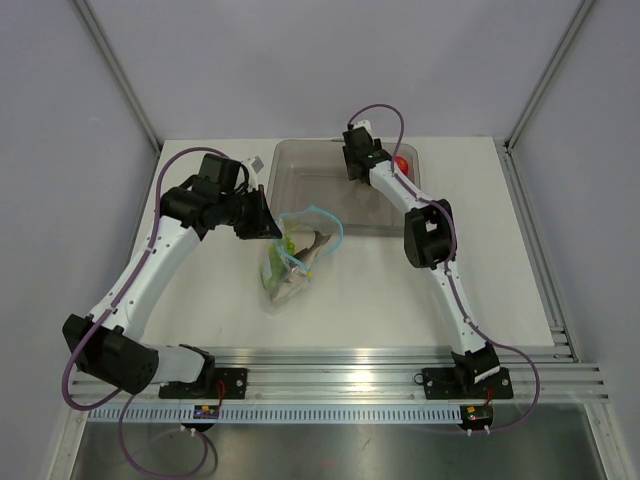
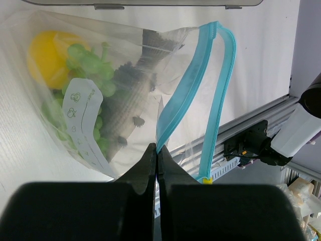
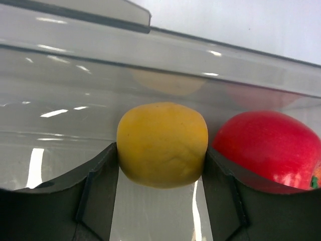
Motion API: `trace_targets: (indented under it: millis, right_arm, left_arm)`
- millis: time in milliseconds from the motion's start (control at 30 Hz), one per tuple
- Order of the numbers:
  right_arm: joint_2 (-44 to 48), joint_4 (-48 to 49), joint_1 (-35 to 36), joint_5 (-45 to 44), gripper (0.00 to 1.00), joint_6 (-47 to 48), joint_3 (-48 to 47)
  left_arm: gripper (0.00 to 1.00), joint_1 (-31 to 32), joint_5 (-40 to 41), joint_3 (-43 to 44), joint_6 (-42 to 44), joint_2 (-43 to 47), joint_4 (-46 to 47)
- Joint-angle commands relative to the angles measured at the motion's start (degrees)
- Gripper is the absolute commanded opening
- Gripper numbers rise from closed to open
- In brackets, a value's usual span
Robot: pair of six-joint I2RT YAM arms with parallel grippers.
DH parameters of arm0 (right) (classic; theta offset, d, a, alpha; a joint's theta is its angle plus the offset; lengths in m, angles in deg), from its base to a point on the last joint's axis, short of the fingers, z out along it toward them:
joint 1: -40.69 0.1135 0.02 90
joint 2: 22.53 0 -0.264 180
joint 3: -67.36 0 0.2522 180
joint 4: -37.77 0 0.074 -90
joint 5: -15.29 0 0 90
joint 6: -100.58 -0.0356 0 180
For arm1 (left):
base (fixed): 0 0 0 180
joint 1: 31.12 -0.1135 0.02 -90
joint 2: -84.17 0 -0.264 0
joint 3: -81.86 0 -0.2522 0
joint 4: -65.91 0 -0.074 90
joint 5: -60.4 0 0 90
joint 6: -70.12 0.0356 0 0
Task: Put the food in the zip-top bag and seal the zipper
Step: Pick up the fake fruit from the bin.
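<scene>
The left gripper (image 2: pixel 157 150) is pinched together on the teal zipper (image 2: pixel 186 93). The zip-top bag (image 2: pixel 35 120) spreads just ahead of it, holding a grape bunch (image 2: pixel 93 70), fish (image 2: pixel 131 103) and yellow fruit (image 2: pixel 47 55). The right gripper (image 3: pixel 161 158) clasps a yellow-orange fruit (image 3: pixel 163 135) inside the tray (image 3: pixel 100 75), with a red fruit (image 3: pixel 266 148) just to its right.

On table (image 1: pixel 400 290), zip-top bag (image 1: pixel 290 270) before tray (image 1: pixel 310 178) — fish (image 2: pixel 128 105), grape bunch (image 2: pixel 93 68) inside

Overhead view, two wrist close-ups

teal-blue zipper (image 2: pixel 188 83), yellow-orange fruit (image 3: pixel 163 143), red fruit (image 3: pixel 271 153)
</scene>
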Motion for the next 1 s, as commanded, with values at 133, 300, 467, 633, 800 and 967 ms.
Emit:
trace_targets:
  millis: [133,300,467,633,800,967]
  right_arm:
    - [15.2,6.2,-0.2,10.4,0.43,-3.1,11.5]
    - [29.8,8.0,-0.3,20.1,0.41,-6.5,24.1]
    - [44.7,6.3,-0.1,36.0,0.43,-7.0,34.2]
    - [57.3,4.3,3.5,40.6,0.44,-7.8,44.8]
    - [66.1,3.1,10.2,43.4,0.46,-10.0,50.4]
    - [66.4,0.1,17.7,42.9,0.48,-10.9,50.8]
  left_arm:
    - [0.0,0.0,0.7,2.4,1.5,-0.4,0.4]
    - [0.0,0.0,1.0,2.3,1.6,0.0,0.5]
    - [0.0,0.0,0.6,1.6,1.3,0.4,1.1]
    - [0.0,0.0,1.4,2.4,0.3,0.9,2.2]
    - [0.0,0.0,2.6,3.0,0.3,0.8,2.4]
    - [0.0,0.0,1.5,2.4,-0.2,0.8,3.3]
